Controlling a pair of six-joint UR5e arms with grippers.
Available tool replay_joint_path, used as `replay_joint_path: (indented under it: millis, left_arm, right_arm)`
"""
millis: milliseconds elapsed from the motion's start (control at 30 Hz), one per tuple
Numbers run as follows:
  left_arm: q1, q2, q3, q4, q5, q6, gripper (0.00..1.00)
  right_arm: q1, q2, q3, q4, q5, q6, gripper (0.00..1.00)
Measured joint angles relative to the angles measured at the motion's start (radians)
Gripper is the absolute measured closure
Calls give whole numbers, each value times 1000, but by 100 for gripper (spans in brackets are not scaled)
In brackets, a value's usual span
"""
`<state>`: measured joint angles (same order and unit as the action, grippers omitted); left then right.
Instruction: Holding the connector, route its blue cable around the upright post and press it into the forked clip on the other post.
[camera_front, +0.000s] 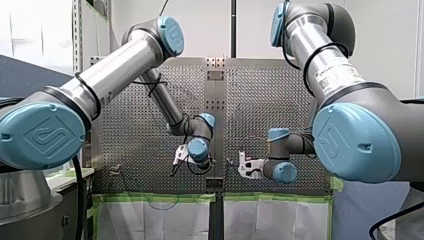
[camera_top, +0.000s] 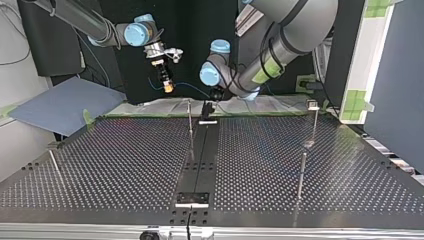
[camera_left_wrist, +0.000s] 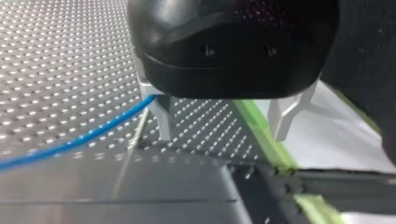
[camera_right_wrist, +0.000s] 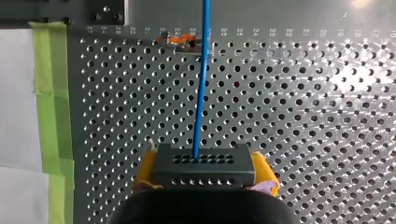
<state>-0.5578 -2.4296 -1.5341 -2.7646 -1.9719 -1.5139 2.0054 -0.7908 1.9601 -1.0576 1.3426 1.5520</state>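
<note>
Clamping connector (camera_right_wrist: 203, 167), right gripper (camera_right_wrist: 205, 171) (yellow pads (camera_right_wrist: 145, 169)), left gripper (camera_left_wrist: 223, 133) wide, blue cable (camera_left_wrist: 84, 140) alongside.

The connector (camera_right_wrist: 203, 169) clamped between my right gripper (camera_right_wrist: 204, 175)'s yellow pads (camera_right_wrist: 265, 170) looks like a matt dark plastic block, and the pads seem soft and rubbery. The blue cable (camera_right_wrist: 201, 84) running out ahead of it has a smooth, slightly glossy jacket. Under it the table (camera_right_wrist: 299, 107) is bare perforated metal with lots of glare. Green tape (camera_right_wrist: 49, 116) off beside that gripper looks matt. My left gripper (camera_left_wrist: 224, 116) has a glossy black plastic shell and pale satin metal fingers (camera_left_wrist: 286, 114), with a thin metal post (camera_left_wrist: 138, 133) just beside one.
</note>
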Motion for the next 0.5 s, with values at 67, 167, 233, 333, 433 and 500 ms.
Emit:
replay_joint_path:
  millis: [67,167,233,333,433,500]
  left_arm:
    - [-2,-14,0,15,15,-18,2]
    - [-4,-22,0,38,38,-44,2]
    - [-5,-24,0,53,50,-64,2]
    - [-7,-24,1,68,55,-95,2]
    - [-7,-24,1,72,55,-122,2]
    - [-7,-24,0,73,53,-134,2]
  right_arm:
    - [-1,0,-1,-4,-8,5,100]
    - [-2,0,-2,-6,-23,8,100]
    - [-2,0,-4,-5,-29,9,100]
    - [-4,0,-7,-3,-32,11,100]
    - [-10,1,-9,-1,-31,12,100]
    - [-15,0,-9,1,-29,12,100]
